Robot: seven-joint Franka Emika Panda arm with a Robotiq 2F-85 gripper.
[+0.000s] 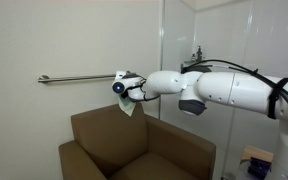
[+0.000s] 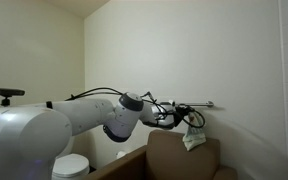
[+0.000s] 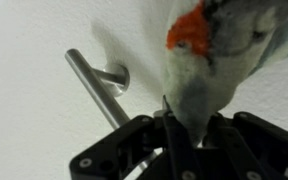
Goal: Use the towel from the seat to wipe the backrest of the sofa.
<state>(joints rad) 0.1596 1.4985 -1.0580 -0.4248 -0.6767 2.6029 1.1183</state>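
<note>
Beneath the gripper (image 1: 126,88), the towel (image 1: 130,108) hung pinched between its closed jaws, by the backrest's (image 1: 106,130) top edge (a wall rail (image 1: 74,78) ran beside the gripper).

Plain room, home or office unclear, bare white walls (image 1: 44,35), metal wall rail (image 1: 79,77), brown sofa (image 1: 109,135)

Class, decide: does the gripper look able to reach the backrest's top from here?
Probably yes: the gripper, shut on the towel, hovers just above the backrest, with nothing visibly between them.
</note>
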